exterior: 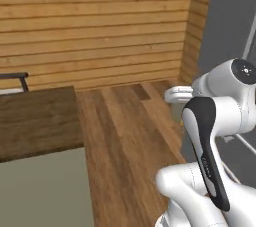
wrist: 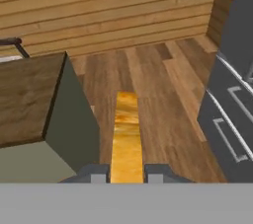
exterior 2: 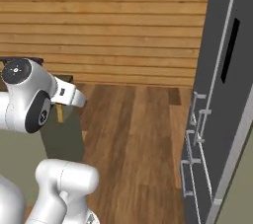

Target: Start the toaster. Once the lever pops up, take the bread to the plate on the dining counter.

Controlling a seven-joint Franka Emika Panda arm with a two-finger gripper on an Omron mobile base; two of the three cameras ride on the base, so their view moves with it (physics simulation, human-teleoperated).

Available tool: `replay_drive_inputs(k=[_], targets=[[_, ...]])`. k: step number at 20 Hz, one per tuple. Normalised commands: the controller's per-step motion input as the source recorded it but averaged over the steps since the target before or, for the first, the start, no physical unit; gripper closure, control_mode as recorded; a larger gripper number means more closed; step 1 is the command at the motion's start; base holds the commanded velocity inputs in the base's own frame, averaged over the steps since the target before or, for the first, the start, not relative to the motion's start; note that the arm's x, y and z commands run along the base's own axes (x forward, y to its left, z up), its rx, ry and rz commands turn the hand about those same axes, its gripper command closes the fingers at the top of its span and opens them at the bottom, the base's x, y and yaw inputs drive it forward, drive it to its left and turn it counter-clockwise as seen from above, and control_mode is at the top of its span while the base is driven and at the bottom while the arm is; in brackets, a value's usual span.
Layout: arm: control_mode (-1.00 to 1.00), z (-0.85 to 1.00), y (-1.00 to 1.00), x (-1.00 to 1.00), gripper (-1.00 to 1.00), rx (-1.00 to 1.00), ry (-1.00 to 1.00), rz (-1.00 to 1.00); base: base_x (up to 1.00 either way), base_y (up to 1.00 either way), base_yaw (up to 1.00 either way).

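The jaws clamped the bread (wrist: 126,139) edge-on, golden crust jutting forward over the plank floor (wrist: 163,99). A dark wood counter (wrist: 27,97) sat to the left, grey handled drawers (wrist: 230,119) to the right, plank wall (wrist: 108,6) beyond.

I see a wood plank floor (exterior: 125,136) running toward a far wall of horizontal wooden boards (exterior: 95,26). On the right stands a dark grey cabinet front (exterior 2: 222,94) with pale bar handles (exterior 2: 197,114). At far left, a dark chair back (exterior: 15,77) shows against the wall.
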Motion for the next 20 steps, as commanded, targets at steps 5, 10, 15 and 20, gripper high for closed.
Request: replay_drive_inputs(k=[5,10,15,20], targets=[[1.00,0.00,0.00,0.00,1.00,0.00,0.00,0.00,1.00,-0.49,0.35],[1.00,0.00,0.00,0.00,1.00,0.00,0.00,0.00,1.00,-0.43,0.23],[1.00,0.00,0.00,0.00,1.00,0.00,0.00,0.00,1.00,-0.28,0.22],[1.00,0.00,0.00,0.00,1.00,0.00,0.00,0.00,1.00,-0.24,0.23]])
